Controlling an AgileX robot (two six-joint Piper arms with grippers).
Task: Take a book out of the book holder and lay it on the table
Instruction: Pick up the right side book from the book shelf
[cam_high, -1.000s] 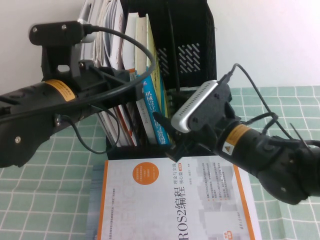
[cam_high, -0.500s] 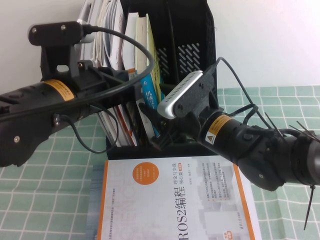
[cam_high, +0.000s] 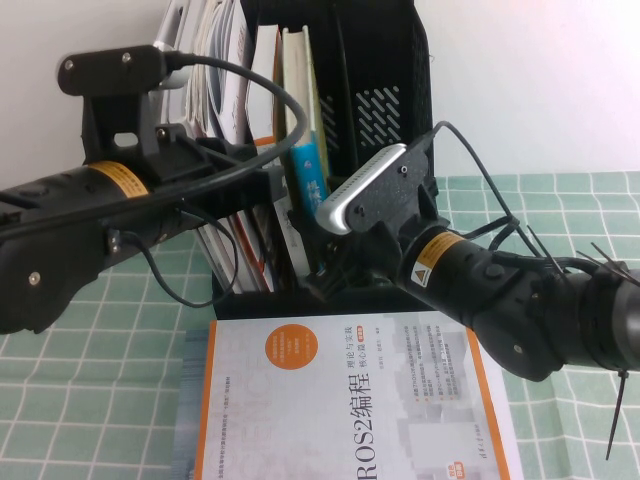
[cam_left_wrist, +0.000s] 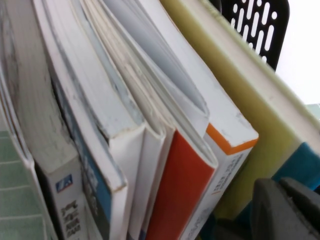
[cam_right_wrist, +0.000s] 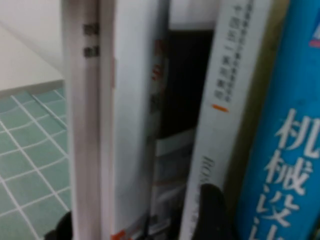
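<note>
The book (cam_high: 308, 165), pale yellow-green with a blue spine and white characters, leans left in the black book holder (cam_high: 385, 60) among other books. It also shows in the left wrist view (cam_left_wrist: 260, 130) and the right wrist view (cam_right_wrist: 287, 150). My left gripper (cam_high: 280, 192) is at the holder's front, close against the book's cover. My right gripper (cam_high: 312, 265) is low at the holder's front and open. One of its fingertips (cam_right_wrist: 212, 210) is wedged between the blue spine and a white spine beside it.
A white ROS2 book with orange edges (cam_high: 340, 400) lies flat on the mint-green gridded table (cam_high: 100, 400) just in front of the holder. Several white and orange books (cam_left_wrist: 175, 170) fill the holder's left compartment. A white wall is behind.
The book has shifted slightly in the holder but still leans left. My right arm has moved left and in towards the holder's front. My left arm has barely moved.
</note>
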